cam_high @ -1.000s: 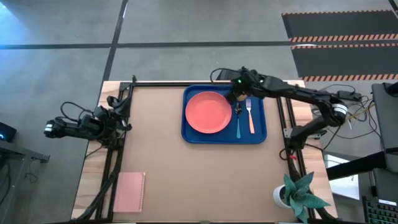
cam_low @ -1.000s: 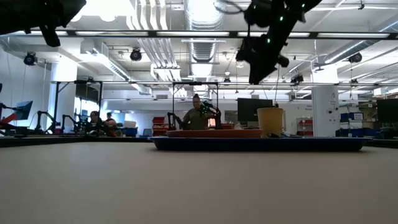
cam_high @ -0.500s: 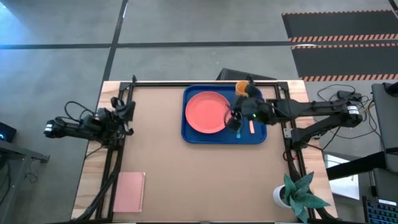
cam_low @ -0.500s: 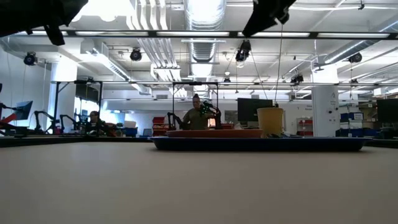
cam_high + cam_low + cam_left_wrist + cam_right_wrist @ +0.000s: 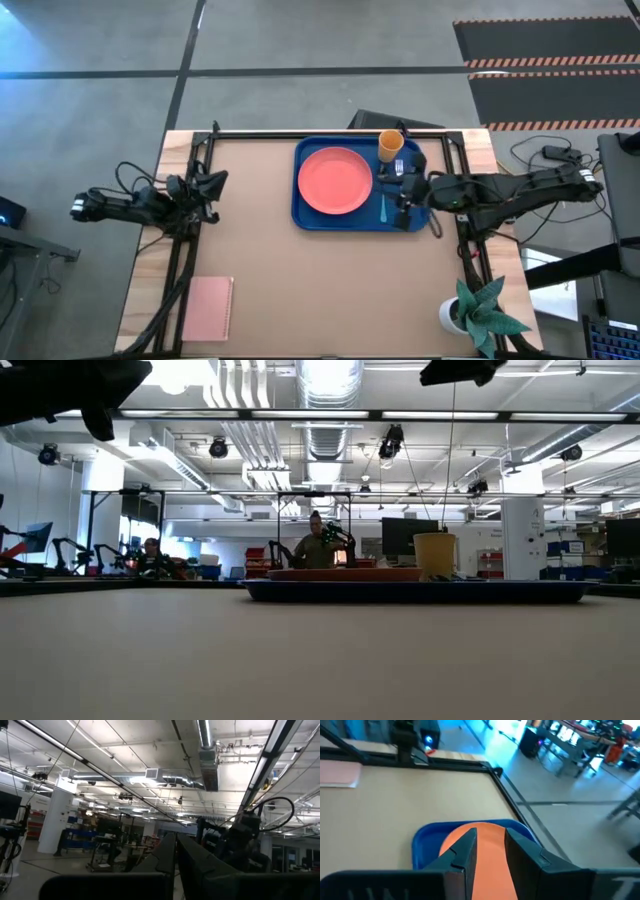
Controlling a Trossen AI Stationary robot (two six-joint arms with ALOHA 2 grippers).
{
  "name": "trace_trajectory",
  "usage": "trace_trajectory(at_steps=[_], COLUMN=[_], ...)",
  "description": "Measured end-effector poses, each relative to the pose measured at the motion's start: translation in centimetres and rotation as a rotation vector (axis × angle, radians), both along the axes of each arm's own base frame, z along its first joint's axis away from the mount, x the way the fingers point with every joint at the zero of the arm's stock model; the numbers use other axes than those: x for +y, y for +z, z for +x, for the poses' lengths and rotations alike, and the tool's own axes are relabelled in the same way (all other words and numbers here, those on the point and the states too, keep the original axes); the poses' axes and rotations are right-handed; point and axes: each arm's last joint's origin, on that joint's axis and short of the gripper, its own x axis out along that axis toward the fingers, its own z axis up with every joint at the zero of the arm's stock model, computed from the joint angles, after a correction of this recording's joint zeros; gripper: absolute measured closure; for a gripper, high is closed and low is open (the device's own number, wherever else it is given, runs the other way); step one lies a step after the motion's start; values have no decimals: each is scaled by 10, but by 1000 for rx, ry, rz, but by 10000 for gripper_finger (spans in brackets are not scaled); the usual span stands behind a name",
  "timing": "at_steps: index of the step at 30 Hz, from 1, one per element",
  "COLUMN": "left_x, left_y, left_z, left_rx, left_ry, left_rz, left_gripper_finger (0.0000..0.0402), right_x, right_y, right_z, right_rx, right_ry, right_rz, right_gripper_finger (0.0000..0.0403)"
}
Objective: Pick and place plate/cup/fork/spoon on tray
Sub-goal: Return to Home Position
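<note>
All four items look already placed: the plate [image 5: 336, 181] lies flat on the 9 o'clock half of the tray [image 5: 310, 218], the cup [image 5: 390, 145] stands upright at the tray's 1 o'clock corner, and the spoon [image 5: 383, 206] lies just beside the plate toward 3 o'clock. Spoon long axis runs 12 to 6, blue handle toward 6; the bowl end is under the arm, so can't confirm it. Only the fork's tines can be seen, just below the cup, the right arm covers the rest. Right gripper [image 5: 404, 190] hovers over the tray's 3 o'clock side, above the cutlery strip; in the right wrist view its fingers [image 5: 462, 851] stand a small gap apart with nothing between them, plate and tray showing past them. Left gripper [image 5: 212, 186] parked at the table's 9 o'clock edge, well apart from the tray; in the left wrist view its fingers [image 5: 162, 856] are pressed together, empty, pointing up at the ceiling. Low view shows the tray rim level on the table with cup and plate on it, both arms high. Judgement: placing step is done, what's in hand is the retreat; next move calls for the right arm to lift clear toward 3 o'clock without clipping the cup or nudging the spoon
</note>
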Motion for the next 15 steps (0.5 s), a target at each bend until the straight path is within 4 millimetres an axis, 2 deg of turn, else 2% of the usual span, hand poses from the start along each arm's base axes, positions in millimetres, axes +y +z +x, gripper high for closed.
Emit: trace_trajectory(at_steps=[8, 15], left_x=[0, -2], left_y=[-5, -13], left_z=[3, 8], left_rx=[61, 159], left_ry=[-3, -32], left_rz=[7, 35], left_gripper_finger=[402, 402], right_x=[-1, -3], right_y=[-15, -25], right_z=[-34, -54], right_rx=[-137, -209], right_ry=[163, 209], right_rz=[66, 48], right_gripper_finger=[317, 323])
